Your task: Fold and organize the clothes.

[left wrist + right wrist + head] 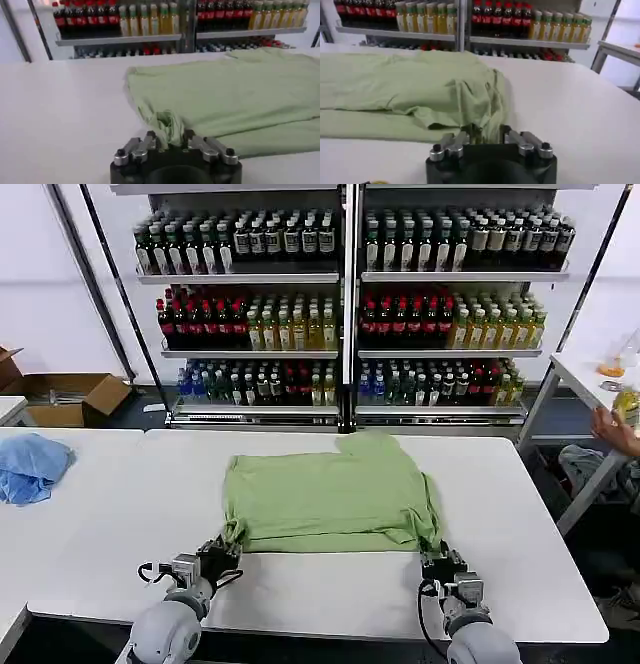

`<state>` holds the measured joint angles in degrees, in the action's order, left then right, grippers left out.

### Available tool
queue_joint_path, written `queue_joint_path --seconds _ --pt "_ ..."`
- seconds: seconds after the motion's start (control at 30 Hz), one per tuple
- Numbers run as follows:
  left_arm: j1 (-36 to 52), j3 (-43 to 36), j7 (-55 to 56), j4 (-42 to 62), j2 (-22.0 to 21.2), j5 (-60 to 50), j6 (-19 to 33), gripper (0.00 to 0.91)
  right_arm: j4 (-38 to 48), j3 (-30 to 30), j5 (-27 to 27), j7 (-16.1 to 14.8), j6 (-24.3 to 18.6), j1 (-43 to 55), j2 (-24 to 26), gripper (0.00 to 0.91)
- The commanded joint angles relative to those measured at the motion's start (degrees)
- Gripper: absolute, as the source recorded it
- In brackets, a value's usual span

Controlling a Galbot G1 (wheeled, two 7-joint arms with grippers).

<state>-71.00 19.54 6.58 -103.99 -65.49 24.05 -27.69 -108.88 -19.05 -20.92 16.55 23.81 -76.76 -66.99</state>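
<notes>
The shirt (328,497) is spread on the desk (520,524), long axis crosswise. Its near corners are clamped by the left gripper (224,550) and right gripper (437,556), with the rest lying beyond both.

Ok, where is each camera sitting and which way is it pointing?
Head view: on the head, facing forward and down at the white table; left gripper and right gripper show.
Left wrist view: on the left wrist, facing the drink shelves; left gripper pinches the green shirt.
Right wrist view: on the right wrist, facing likewise; right gripper pinches the shirt.
All views share shirt and shelves.
</notes>
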Motion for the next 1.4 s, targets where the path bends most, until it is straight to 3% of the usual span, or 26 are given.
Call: queue_joint_path --seconds 0.03,0.63,0.67,0.7,0.73,0.77,0.8,0.97,1.17,1.27,1.4 --pt "-3.23 0.71 -1.27 -3.88 2.23 2.42 -1.51 0.040 -5.68 -0.77 -0.69 0.22 0.36 -6.05 0.27 0.000" --pt "-19.79 6.05 -1.58 -19.77 8.20 3.60 -3.48 0.030 -28.35 -9.54 7.95 -1.19 -2.61 -38.48 -3.86 0.000" --pt "-20.07 6.24 -1.57 -20.13 8.33 3.37 -3.60 0.040 -28.65 -9.69 8.38 -1.24 -2.31 -38.74 -4.06 0.000" --pt "-20.30 6.46 -1.46 -20.80 8.51 3.06 -4.14 0.191 -29.17 -9.95 9.60 -1.21 -1.05 -38.70 -4.26 0.000" --pt "-20.42 6.54 -1.36 -21.25 8.53 2.87 -4.33 0.756 -29.34 -10.15 9.86 -1.22 -0.55 -38.55 -4.27 0.212" --pt "-20.56 6.59 -1.24 -21.71 8.67 2.46 -4.28 0.907 -29.78 -10.77 10.10 -1.44 -0.21 -38.10 -4.16 0.605" --pt "-20.56 6.70 -1.09 -22.18 8.74 2.00 -4.26 0.907 -30.26 -11.68 9.86 -1.74 -0.04 -37.37 -3.87 0.907" --pt "-18.89 8.38 -0.80 -23.76 9.17 1.84 -3.91 0.907 -31.26 -15.16 7.50 -2.29 -0.71 -32.67 -2.27 0.907" --pt "-8.69 8.83 -0.53 -18.19 10.36 5.10 -3.68 0.907 -25.56 -16.43 2.76 -2.23 -0.41 -20.22 -0.44 0.907" --pt "-1.42 6.82 0.00 -11.96 10.57 6.52 -3.53 0.907 -22.15 -15.72 -1.35 -1.87 0.49 -14.26 1.58 0.907" --pt "7.25 3.43 0.65 -5.18 7.58 6.29 -4.19 0.907 -13.52 -11.21 -6.67 0.91 2.97 -0.06 3.73 0.907"
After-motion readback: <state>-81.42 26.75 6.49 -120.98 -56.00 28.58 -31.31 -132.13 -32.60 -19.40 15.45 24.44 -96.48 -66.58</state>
